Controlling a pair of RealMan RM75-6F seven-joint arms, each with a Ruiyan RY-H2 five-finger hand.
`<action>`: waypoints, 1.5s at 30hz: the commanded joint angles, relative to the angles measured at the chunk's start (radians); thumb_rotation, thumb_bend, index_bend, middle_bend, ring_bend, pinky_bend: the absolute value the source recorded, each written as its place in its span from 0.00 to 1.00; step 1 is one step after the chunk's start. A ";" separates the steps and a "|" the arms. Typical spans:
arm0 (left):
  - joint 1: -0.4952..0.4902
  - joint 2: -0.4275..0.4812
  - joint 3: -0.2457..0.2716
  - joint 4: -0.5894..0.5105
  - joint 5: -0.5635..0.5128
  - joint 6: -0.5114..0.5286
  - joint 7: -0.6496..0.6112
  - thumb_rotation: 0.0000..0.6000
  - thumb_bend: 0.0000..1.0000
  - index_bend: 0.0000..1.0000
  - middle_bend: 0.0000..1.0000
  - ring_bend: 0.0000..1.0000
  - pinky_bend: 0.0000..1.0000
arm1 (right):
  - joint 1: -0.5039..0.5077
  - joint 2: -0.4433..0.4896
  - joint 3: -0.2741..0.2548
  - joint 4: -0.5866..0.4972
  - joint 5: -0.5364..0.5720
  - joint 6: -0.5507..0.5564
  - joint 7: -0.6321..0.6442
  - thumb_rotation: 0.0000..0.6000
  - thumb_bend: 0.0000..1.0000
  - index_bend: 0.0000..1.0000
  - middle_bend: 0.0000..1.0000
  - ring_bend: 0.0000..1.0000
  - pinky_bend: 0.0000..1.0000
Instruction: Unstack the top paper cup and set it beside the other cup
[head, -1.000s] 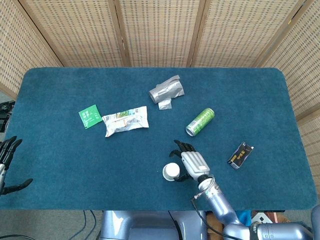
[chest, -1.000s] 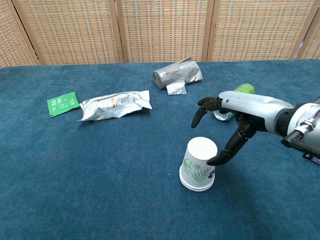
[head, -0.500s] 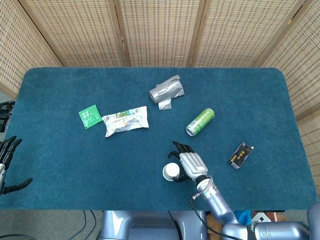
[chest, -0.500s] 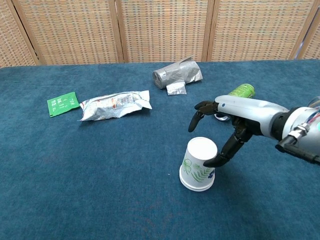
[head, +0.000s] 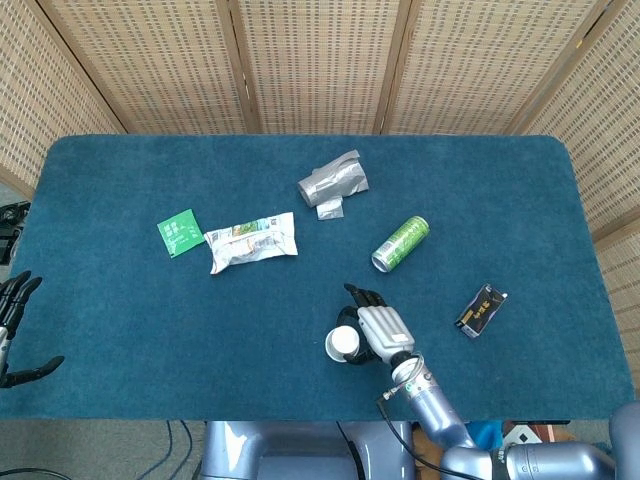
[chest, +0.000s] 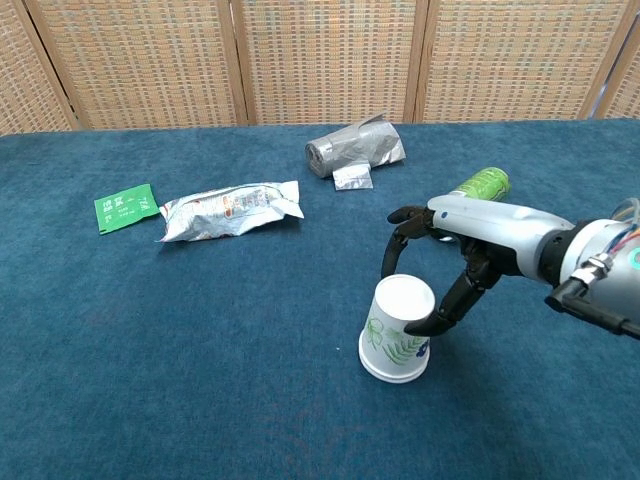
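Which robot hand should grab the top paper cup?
The right hand. Its fingers already curve around the upside-down paper cup stack near the front edge, while the left hand sits open over the table's far left side.

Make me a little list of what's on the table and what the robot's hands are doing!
cup: paper cup upside down on the blue table, leaf print
right hand: right hand curved over the cup, thumb at its side, not gripping yet
left hand: left hand over the table's left edge, fingers apart, holding nothing
can: green can lying on its side
wrappers: silver bag, snack pack, green packet, dark packet
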 joint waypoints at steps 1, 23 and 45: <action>0.000 0.000 0.001 -0.001 0.001 0.000 0.001 1.00 0.12 0.00 0.00 0.00 0.00 | 0.001 0.000 -0.003 -0.001 0.000 0.000 0.001 1.00 0.33 0.43 0.00 0.00 0.00; -0.003 -0.001 0.000 -0.005 -0.002 -0.005 0.008 1.00 0.12 0.00 0.00 0.00 0.00 | 0.003 0.027 -0.006 -0.054 -0.040 0.008 0.018 1.00 0.35 0.46 0.00 0.00 0.00; -0.006 -0.010 0.003 -0.013 -0.005 -0.014 0.040 1.00 0.12 0.00 0.00 0.00 0.00 | -0.024 0.319 0.056 -0.357 -0.139 0.066 0.053 1.00 0.35 0.46 0.00 0.00 0.00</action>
